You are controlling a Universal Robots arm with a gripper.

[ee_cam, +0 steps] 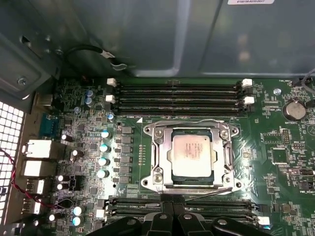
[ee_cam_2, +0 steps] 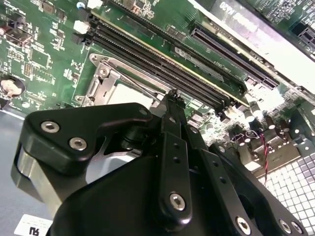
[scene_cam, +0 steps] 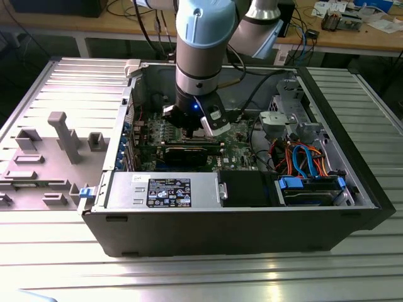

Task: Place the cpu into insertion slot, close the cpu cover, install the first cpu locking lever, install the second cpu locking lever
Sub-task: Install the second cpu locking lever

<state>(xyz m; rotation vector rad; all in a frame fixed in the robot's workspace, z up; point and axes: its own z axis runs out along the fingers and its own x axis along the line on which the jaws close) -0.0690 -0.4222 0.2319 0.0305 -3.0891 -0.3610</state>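
Open computer case on the ribbed metal table, arm reaching down into it over the green motherboard (a white-on-black label sits on the power supply; print not read). Gripper fingers pressed together, nothing held, beside the insertion slot. The cpu lies in the slot, the cpu cover down around it.

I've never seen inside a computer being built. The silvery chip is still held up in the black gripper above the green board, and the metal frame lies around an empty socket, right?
Not quite. The cpu already sits in the insertion slot, with the cpu cover lying down around it; the first wrist view shows this. The gripper is just beside the socket over the green board.
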